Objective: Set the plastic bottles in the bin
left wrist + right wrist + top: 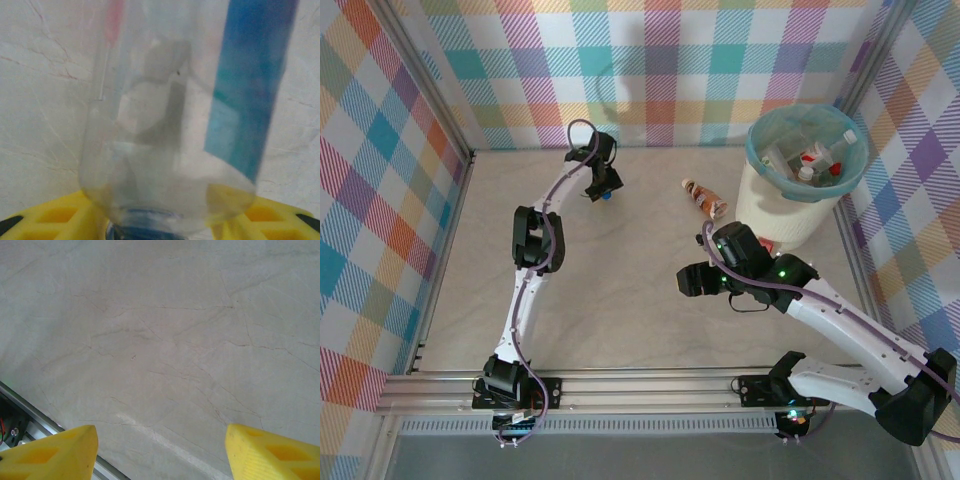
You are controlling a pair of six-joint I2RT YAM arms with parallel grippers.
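Plastic bottles (815, 155) sit in the bin (760, 160), a brown bottle (703, 195) lies near it, left gripper (603, 188) is closing around a clear bottle (165, 125), right gripper (160, 440) stands open, empty.

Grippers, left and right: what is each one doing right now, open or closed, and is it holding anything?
Left gripper: partly open, closing around a clear bottle with a blue label.
Right gripper: open, holding nothing.

Bright, soft light falls evenly on my table (620, 300), with only faint shadows. Up close at my left wrist, the clear bottle (165, 125) looks very blurry.
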